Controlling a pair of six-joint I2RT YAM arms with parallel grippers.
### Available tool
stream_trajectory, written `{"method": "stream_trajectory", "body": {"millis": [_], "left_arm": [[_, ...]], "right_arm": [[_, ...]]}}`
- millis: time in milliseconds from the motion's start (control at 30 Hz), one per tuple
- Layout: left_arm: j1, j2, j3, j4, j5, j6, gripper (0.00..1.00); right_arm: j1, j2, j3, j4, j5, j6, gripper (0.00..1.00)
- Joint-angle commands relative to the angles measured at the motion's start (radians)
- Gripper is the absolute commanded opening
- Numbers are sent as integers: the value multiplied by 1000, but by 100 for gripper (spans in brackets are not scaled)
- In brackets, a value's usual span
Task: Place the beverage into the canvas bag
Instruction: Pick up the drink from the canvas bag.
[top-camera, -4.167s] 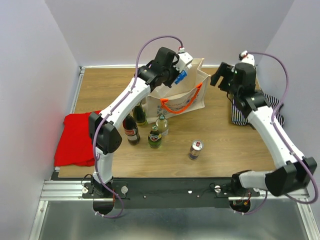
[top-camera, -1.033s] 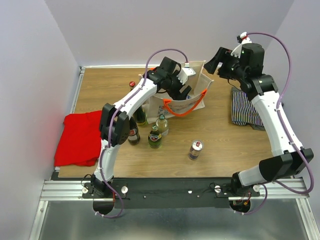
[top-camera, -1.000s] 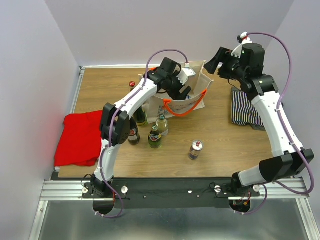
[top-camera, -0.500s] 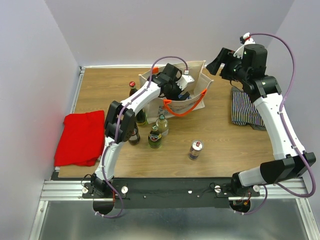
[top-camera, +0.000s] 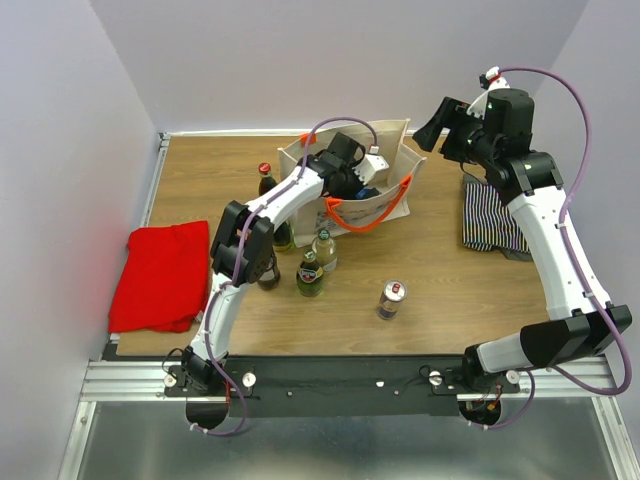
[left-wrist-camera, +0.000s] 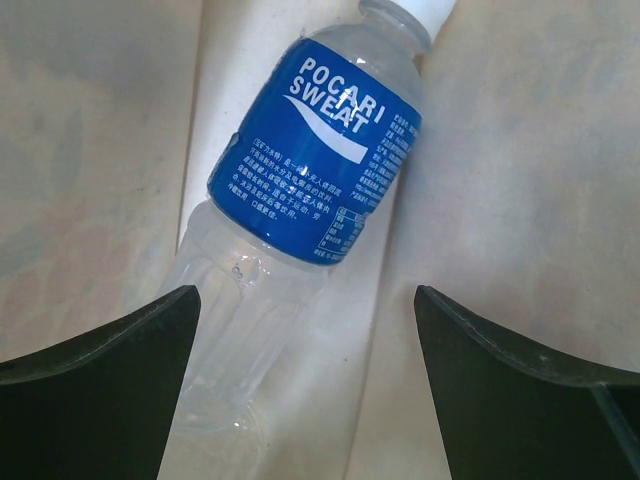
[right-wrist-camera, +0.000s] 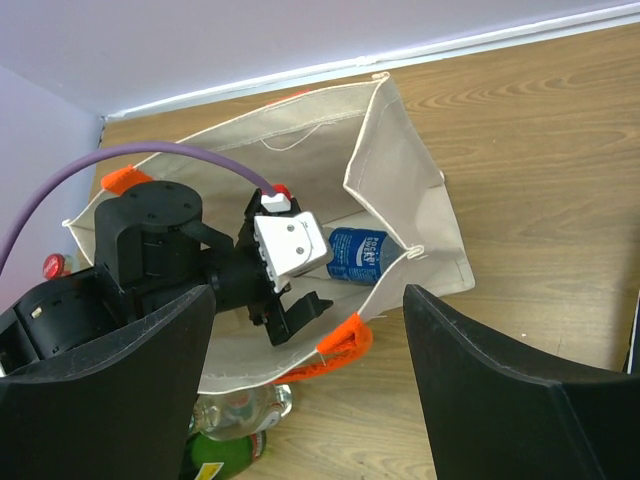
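The beverage, a clear plastic bottle with a blue label (left-wrist-camera: 320, 150), lies on its side on the floor of the canvas bag (left-wrist-camera: 520, 150). My left gripper (left-wrist-camera: 305, 300) hangs open just above it, one finger either side, touching nothing. From above, the left gripper (top-camera: 353, 183) is down inside the cream canvas bag (top-camera: 396, 140), with the blue label (top-camera: 368, 193) beside it. My right gripper (right-wrist-camera: 308, 290) is open and empty, high over the bag (right-wrist-camera: 390, 150), looking down at the bottle (right-wrist-camera: 358, 255). It sits at the back right (top-camera: 440, 122).
Several glass bottles (top-camera: 309, 275) stand in front of and left of the bag. A drink can (top-camera: 391, 298) stands on the wooden table nearer the front. A red cloth (top-camera: 160, 275) lies at the left edge, a striped cloth (top-camera: 495, 215) under the right arm.
My left gripper has gone deeper into the bag and let go of the bottle, which now lies on the bag's floor. The right arm has barely moved over the last second.
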Motion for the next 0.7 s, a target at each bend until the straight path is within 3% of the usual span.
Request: {"method": "stream_trajectory", "body": {"millis": [0, 500, 600, 667], "left_arm": [[2, 57, -55, -23, -49, 7, 96], [-5, 109, -59, 14, -207, -13, 96], [-5, 119, -46, 9, -218, -19, 95], [-7, 128, -32, 1, -219, -21, 88]], "right_arm": [[-4, -25, 36, -14, 20, 6, 84], [-5, -30, 39, -16, 15, 15, 84], [-5, -34, 42, -17, 14, 15, 84], [-4, -37, 39, -19, 11, 20, 84]]}}
